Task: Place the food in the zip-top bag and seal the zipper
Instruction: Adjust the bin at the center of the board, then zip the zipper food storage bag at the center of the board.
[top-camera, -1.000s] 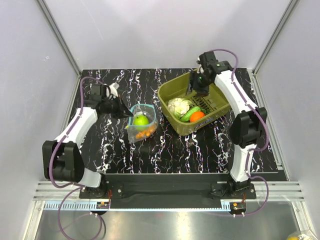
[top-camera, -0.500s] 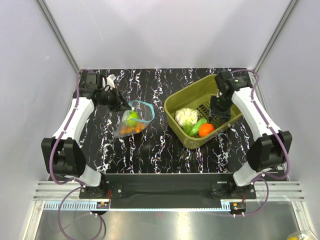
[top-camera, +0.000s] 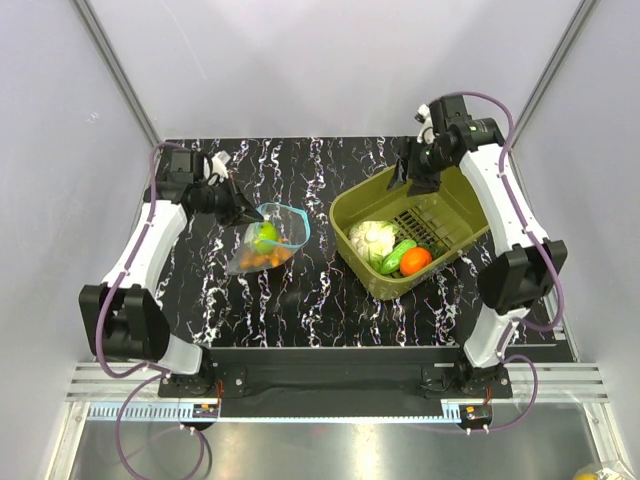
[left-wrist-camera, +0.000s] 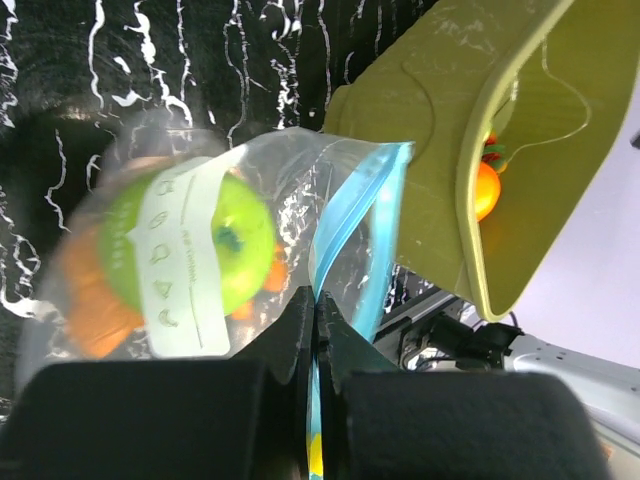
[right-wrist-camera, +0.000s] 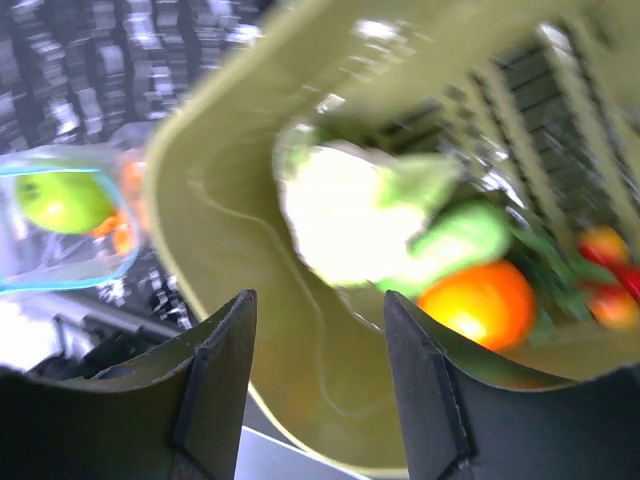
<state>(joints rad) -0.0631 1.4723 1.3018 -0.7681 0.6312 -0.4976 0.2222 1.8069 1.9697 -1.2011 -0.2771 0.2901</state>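
Note:
The clear zip-top bag (top-camera: 268, 240) lies left of centre and holds the food put in it, a green apple (left-wrist-camera: 215, 250) and orange carrot pieces (left-wrist-camera: 85, 300). My left gripper (top-camera: 243, 213) is shut on the light-blue zipper (left-wrist-camera: 345, 220) at the bag's mouth, which gapes open. More food sits in the olive-green tub (top-camera: 455, 215): a white cauliflower (top-camera: 371, 237), a green cucumber (top-camera: 398, 255) and an orange round fruit (top-camera: 415, 260). My right gripper (top-camera: 412, 178) hangs open and empty over the tub's far rim, above the cauliflower (right-wrist-camera: 345, 215) and orange fruit (right-wrist-camera: 475, 300).
The tub stands tilted at right centre of the black marbled table (top-camera: 330, 300), close beside the bag. Small red pieces (right-wrist-camera: 610, 255) lie at the tub's slotted end. White walls with metal posts close in the table on three sides.
The right gripper rose out of the tub and moved back to its far rim, empty. The left gripper drew the bag a little upward and still holds it.

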